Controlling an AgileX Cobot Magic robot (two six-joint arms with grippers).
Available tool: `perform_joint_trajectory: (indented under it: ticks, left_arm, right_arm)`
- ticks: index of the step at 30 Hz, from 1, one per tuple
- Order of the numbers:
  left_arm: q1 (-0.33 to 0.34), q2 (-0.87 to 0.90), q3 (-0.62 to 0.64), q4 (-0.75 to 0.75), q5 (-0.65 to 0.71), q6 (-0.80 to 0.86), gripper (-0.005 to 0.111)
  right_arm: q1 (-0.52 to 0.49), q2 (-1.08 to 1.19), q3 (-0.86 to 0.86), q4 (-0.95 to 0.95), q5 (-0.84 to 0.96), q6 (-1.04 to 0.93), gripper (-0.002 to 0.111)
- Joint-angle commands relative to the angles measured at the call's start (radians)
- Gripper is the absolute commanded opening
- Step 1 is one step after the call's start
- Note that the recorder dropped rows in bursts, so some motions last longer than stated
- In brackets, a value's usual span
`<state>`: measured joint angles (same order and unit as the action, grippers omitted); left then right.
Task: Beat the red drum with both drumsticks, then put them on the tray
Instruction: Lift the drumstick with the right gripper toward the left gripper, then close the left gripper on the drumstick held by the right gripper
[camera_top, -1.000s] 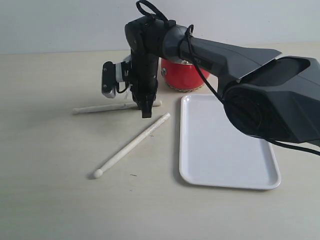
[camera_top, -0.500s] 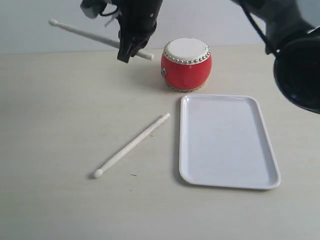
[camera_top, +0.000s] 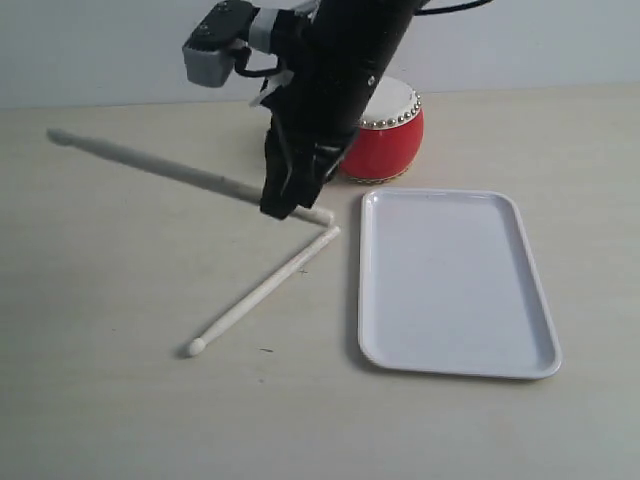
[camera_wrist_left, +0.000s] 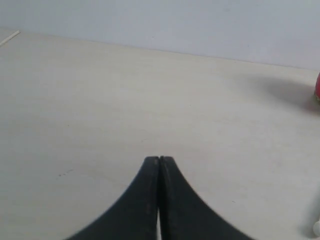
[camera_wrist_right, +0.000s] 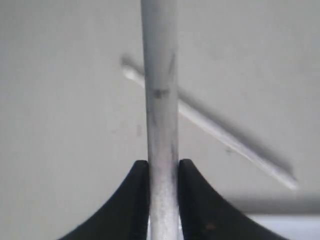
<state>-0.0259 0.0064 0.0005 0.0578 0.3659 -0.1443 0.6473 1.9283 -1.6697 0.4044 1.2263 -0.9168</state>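
My right gripper reaches across from the right and is shut on one drumstick near its butt end. That stick slants up and away to the left, above the table. In the right wrist view the stick runs straight out from between the jaws of the right gripper. The other drumstick lies loose on the table, its butt just below the gripper; it also shows in the right wrist view. The red drum stands behind the arm, half hidden. The tray holds nothing. My left gripper is shut on nothing.
The right arm's dark links fill the upper middle of the exterior view, over the drum. A sliver of the drum shows at the edge of the left wrist view. Bare tabletop stretches to the left.
A second ago the right gripper was down at the stick on the table; it lifted it high to the left of the drum, and has now swung it nearer the exterior camera.
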Motion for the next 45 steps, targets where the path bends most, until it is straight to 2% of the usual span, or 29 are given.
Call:
perform_joint_trajectory:
  ticks: [1,4,6,11,15,17,19,21,24,27,29,35,38,41,45]
  left_arm:
    - [-0.006,-0.006,-0.001,0.02,-0.22,0.033,0.0]
    - [-0.006,-0.006,-0.001,-0.043,-0.346,-0.059,0.0]
    - [-0.006,-0.006,-0.001,-0.039,-0.489,-0.064,0.0]
    - [-0.006,-0.006,-0.001,-0.039,-0.863,-0.244,0.0]
    - [-0.006,-0.006,-0.001,-0.018,-1.115,-0.202,0.0]
    - [-0.004,0.003,-0.041,-0.041,-1.136,-0.09,0.0]
    - [-0.004,0.054,-0.111,-0.156,-1.08,-0.008,0.0]
    - [-0.004,0.152,-0.19,-0.3,-1.036,0.057,0.0]
    - [-0.004,0.342,-0.275,-0.331,-0.976,0.072,0.0]
    - [-0.004,0.57,-0.333,-0.151,-0.884,-0.018,0.0]
    - [-0.004,0.71,-0.353,0.026,-0.875,-0.171,0.0]
    - [-0.004,1.078,-0.436,0.676,-0.983,-0.711,0.0]
    - [-0.004,1.191,-0.482,0.958,-1.084,-0.92,0.0]
    - [-0.004,1.261,-0.507,1.119,-1.241,-1.026,0.0]
    - [-0.004,1.289,-0.517,1.218,-1.383,-1.058,0.0]
  right_arm:
    - [-0.004,-0.047,0.148,0.269,-0.026,-0.279,0.0]
    - [-0.004,-0.045,0.199,0.356,-0.1,-0.348,0.0]
    - [-0.004,-0.045,0.214,0.399,-0.159,-0.353,0.0]
    - [-0.004,-0.045,0.216,0.434,-0.157,-0.355,0.0]
    - [-0.004,-0.045,0.216,0.43,-0.186,-0.362,0.0]
    - [-0.004,-0.045,0.216,0.43,-0.202,-0.362,0.0]
    - [-0.004,-0.045,0.216,0.441,-0.231,-0.362,0.0]
    - [-0.004,-0.045,0.216,0.467,-0.257,-0.36,0.0]
    - [-0.004,-0.045,0.216,0.486,-0.257,-0.353,0.0]
    - [-0.004,-0.043,0.219,0.507,-0.274,-0.341,0.0]
    - [-0.004,-0.039,0.239,0.562,-0.315,-0.348,0.0]
    - [-0.004,-0.029,0.298,0.689,-0.53,-0.411,0.0]
    - [-0.013,-0.029,0.304,0.718,-0.551,-0.411,0.0]
    - [-0.03,-0.029,0.304,0.744,-0.543,-0.411,0.0]
    - [-0.032,-0.029,0.304,0.747,-0.539,-0.397,0.0]
